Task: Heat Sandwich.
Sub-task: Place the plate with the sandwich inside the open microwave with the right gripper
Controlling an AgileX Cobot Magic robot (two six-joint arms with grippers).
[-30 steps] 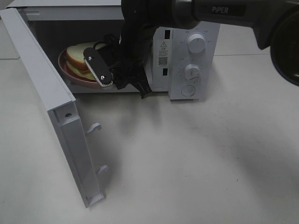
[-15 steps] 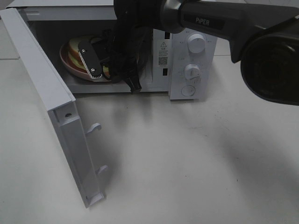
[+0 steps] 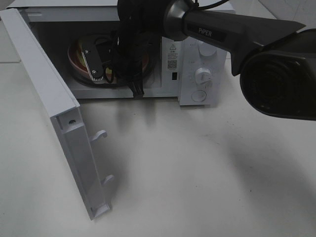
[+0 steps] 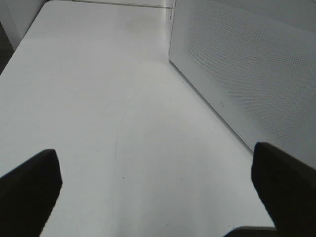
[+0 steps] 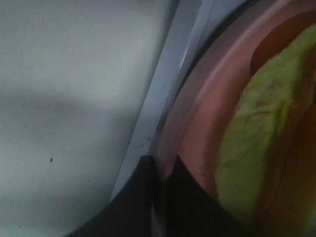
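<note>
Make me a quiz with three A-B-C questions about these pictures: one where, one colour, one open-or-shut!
1. Where is the sandwich? A on the table; B inside the microwave; C on the floor.
2. What colour is the plate? A blue; B green; C pink.
3. How is the microwave door? A open; B shut; C missing.
Answers: 1 B, it sits in the microwave's cavity; 2 C, its rim shows pink; 3 A, it stands wide open.

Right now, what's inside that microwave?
The microwave holds a pink plate, rim pinched by the right gripper, carrying the sandwich. The arm covers most of both from above.
</note>
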